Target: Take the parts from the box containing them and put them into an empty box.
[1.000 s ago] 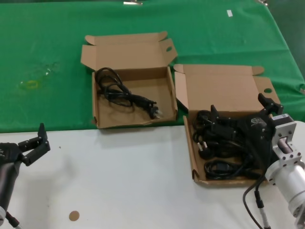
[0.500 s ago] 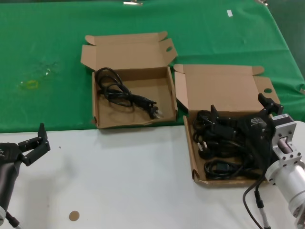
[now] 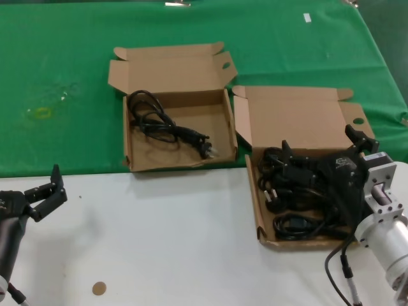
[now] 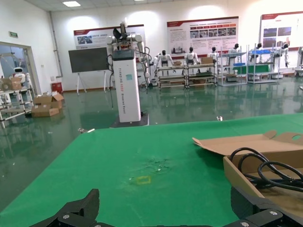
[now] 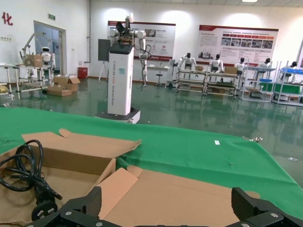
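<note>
Green cloth backs the cable-filled box (image 3: 299,210) beneath the spread right claw (image 3: 322,153), seemingly empty.

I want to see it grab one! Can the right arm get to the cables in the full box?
Probably yes. The right end effector hangs open right above the pile of black cables in the open right box; no flap or other thing covers them.

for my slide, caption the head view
Right gripper open over the cardboard box of black power cords; left gripper open, idle above the white table.
</note>
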`<act>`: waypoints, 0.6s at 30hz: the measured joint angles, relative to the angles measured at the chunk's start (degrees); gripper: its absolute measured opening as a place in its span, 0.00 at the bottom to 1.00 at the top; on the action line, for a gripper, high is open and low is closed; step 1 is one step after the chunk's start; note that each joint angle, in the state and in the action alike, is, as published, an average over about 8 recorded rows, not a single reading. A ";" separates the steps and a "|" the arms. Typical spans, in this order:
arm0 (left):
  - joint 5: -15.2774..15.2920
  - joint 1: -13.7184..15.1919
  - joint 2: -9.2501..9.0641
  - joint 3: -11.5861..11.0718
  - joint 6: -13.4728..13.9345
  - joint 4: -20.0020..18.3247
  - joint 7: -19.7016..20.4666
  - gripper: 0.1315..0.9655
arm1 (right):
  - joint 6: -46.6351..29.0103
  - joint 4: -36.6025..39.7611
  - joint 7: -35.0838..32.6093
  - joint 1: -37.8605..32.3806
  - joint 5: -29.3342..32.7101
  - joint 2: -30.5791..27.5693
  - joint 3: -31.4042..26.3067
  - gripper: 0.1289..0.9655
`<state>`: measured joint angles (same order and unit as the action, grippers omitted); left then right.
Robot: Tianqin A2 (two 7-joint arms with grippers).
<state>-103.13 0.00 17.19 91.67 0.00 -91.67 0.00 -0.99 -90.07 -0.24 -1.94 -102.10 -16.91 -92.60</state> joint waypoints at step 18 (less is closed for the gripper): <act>0.00 0.00 0.00 0.00 0.00 0.00 0.00 1.00 | 0.00 0.00 0.00 0.00 0.00 0.00 0.00 1.00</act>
<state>-103.13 0.00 17.19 91.67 0.00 -91.67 0.00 -0.99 -90.07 -0.24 -1.94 -102.10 -16.91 -92.60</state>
